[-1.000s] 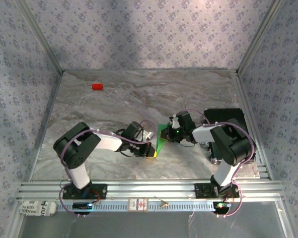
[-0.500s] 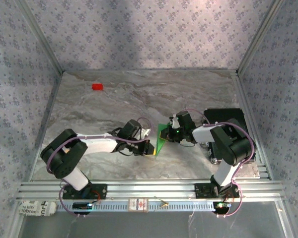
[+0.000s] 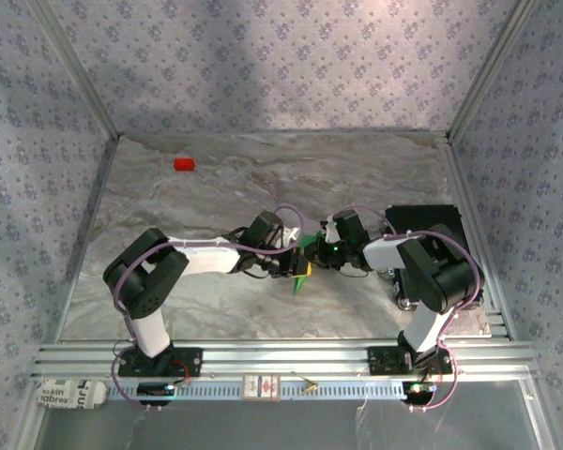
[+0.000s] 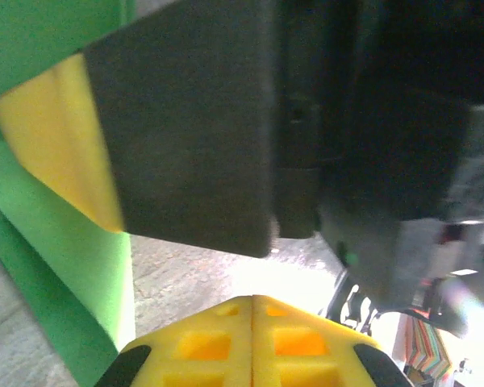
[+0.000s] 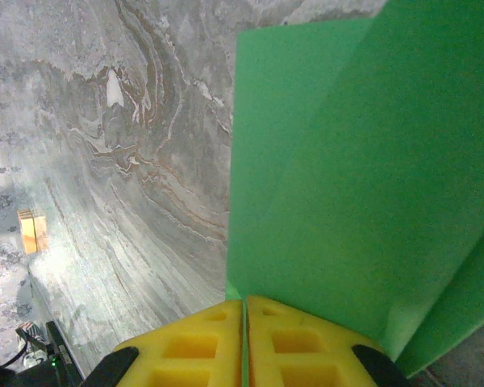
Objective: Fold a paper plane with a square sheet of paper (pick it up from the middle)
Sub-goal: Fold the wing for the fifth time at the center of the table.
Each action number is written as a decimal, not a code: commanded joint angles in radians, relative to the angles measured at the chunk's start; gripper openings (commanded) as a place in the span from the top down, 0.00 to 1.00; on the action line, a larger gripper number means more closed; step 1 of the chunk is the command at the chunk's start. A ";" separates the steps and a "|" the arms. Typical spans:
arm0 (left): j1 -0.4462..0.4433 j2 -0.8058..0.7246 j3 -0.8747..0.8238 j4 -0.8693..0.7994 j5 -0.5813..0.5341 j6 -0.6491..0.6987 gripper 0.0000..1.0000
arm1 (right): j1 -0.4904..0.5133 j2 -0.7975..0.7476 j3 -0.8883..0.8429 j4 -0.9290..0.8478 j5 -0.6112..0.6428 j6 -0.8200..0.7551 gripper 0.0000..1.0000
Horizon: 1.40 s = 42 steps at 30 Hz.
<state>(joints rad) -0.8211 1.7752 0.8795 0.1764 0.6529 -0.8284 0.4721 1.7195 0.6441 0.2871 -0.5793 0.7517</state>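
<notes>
Green thin paper sheet (image 5: 347, 161), folded, sits near the middle of the grey marbled table (image 3: 197, 206), clamped between the yellow-padded right fingers (image 5: 185, 351). Just beside it the left fingers (image 4: 202, 347) are pressed together with nothing between them, and a small red block (image 3: 184, 164) lies well apart, far left.

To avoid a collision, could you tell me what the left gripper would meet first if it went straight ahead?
Probably the right gripper: its dark body stands close ahead of the left gripper, with the paper off to one side. Depth is unclear.
</notes>
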 commanded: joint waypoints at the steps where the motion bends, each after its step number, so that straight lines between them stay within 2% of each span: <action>1: -0.012 0.032 0.040 0.007 -0.006 0.004 0.93 | -0.002 0.035 -0.030 -0.126 0.116 0.003 0.88; 7: -0.023 0.084 0.058 -0.022 -0.016 0.030 0.92 | -0.004 0.034 -0.032 -0.128 0.115 0.000 0.89; 17: -0.031 0.096 0.028 -0.131 -0.093 0.106 0.92 | -0.004 0.034 -0.042 -0.128 0.118 -0.003 0.88; 29: -0.044 0.054 -0.067 -0.146 -0.101 0.109 0.94 | -0.014 0.035 -0.048 -0.132 0.118 -0.008 0.89; 42: -0.073 -0.015 -0.107 -0.284 -0.201 0.161 0.96 | -0.018 0.031 -0.050 -0.135 0.118 -0.008 0.89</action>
<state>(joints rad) -0.8795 1.7718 0.8143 0.0731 0.4774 -0.6979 0.4717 1.7161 0.6392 0.2878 -0.5755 0.7547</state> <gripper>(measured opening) 0.050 0.113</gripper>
